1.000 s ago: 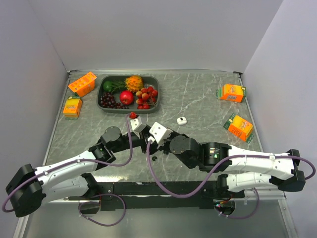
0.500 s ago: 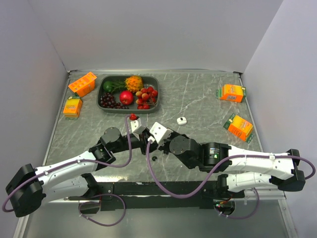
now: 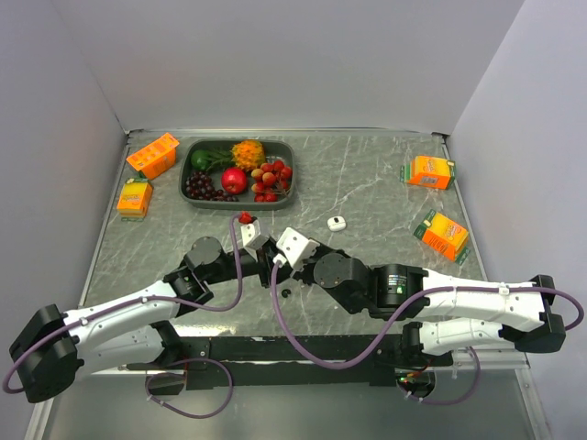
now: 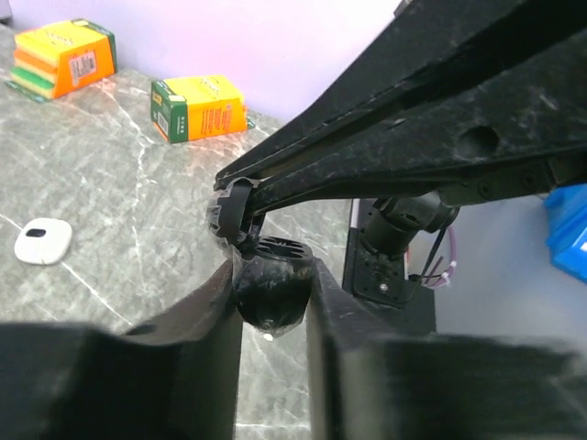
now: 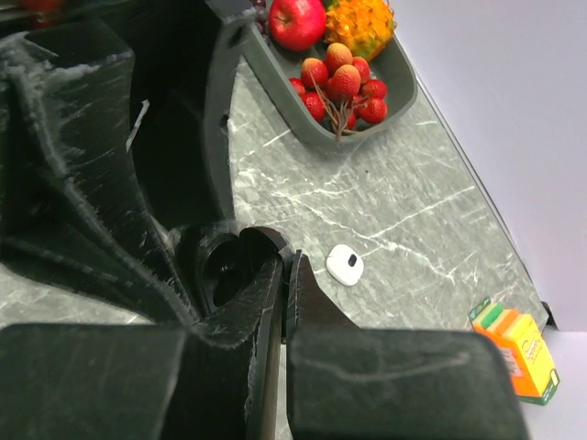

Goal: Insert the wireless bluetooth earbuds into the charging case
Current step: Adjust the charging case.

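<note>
A small black charging case (image 4: pixel 271 298) is held above the table between my two grippers, in the middle of the top view (image 3: pixel 271 250). My left gripper (image 4: pixel 272 293) is shut on its round body. My right gripper (image 5: pixel 289 270) is shut on the thin edge of the opened lid (image 4: pixel 231 213), and the case's hollow (image 5: pixel 220 270) shows beside it. A tiny black earbud (image 3: pixel 285 292) lies on the table just in front of the grippers. A small white case (image 3: pixel 337 223) lies on the table behind them, also seen in the wrist views (image 4: pixel 42 241) (image 5: pixel 346 265).
A dark tray (image 3: pixel 183 179) of fruit stands at the back left. Orange cartons lie at the left (image 3: pixel 152 154) (image 3: pixel 135 197) and right (image 3: pixel 430 171) (image 3: pixel 444 236). A small red part sits on the left wrist.
</note>
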Controlling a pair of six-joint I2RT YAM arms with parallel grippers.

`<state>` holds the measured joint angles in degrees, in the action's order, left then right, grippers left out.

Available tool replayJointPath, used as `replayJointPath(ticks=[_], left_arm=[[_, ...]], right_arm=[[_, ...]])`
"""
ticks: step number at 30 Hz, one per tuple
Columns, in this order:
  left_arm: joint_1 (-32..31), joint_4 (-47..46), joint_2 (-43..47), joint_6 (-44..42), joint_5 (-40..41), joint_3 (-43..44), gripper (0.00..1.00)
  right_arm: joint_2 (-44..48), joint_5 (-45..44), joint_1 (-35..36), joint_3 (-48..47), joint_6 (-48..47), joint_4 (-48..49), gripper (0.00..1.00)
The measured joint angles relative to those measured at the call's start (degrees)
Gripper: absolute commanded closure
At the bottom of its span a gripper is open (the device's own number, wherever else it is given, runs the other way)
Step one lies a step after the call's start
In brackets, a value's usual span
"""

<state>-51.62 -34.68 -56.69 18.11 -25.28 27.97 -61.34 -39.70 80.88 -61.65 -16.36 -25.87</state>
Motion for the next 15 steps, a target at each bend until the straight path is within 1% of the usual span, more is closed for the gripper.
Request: replayJointPath(ticks=[1, 2, 6, 7, 9, 10, 11, 12, 14, 15], left_arm=[[0.0, 0.0, 0.1, 0.3, 0.0, 0.0, 0.96], [0.0, 0.0, 0.1, 0.2, -0.2, 0.0, 0.99], [0.0, -0.5, 0.2, 0.2, -0.4, -0.4, 0.99], [0.0, -0.9, 0.3, 0.2, -0.4, -0.7, 0.99], [0.0, -1.7, 0.5, 0.2, -0.6, -1.2, 0.99], [0.0, -2.1, 0.6, 0.2, -0.6, -1.5, 0.99], [0.0, -2.4, 0.7, 0.2, -0.7, -1.8, 0.99], [0.0, -2.8, 0.8, 0.2, -0.7, -2.1, 0.99], [0.1, -3.1, 0.9, 0.0, -0.3, -2.7, 0.99], [0.2, -3.3, 0.9, 0.0, -0.1, -3.1, 0.99]], right_arm=[[0.0, 0.0, 0.0, 0.0, 0.0, 0.0, 1.00], [0.0, -0.1, 0.0, 0.0, 0.0, 0.0, 1.00], [0.0, -0.1, 0.0, 0.0, 0.1, 0.1, 1.00], [0.0, 0.0, 0.1, 0.0, 0.2, 0.0, 0.95], [0.0, 0.2, 0.1, 0.0, 0.5, 0.0, 0.91], [0.0, 0.3, 0.2, 0.0, 0.6, 0.0, 0.79], [0.0, 0.5, 0.3, 0.0, 0.9, 0.0, 0.73], [0.0, 0.7, 0.3, 0.0, 1.3, 0.0, 0.61], [0.0, 1.1, 0.4, -0.1, 2.2, -0.2, 0.51], [0.0, 1.2, 0.5, -0.2, 2.5, -0.3, 0.45]])
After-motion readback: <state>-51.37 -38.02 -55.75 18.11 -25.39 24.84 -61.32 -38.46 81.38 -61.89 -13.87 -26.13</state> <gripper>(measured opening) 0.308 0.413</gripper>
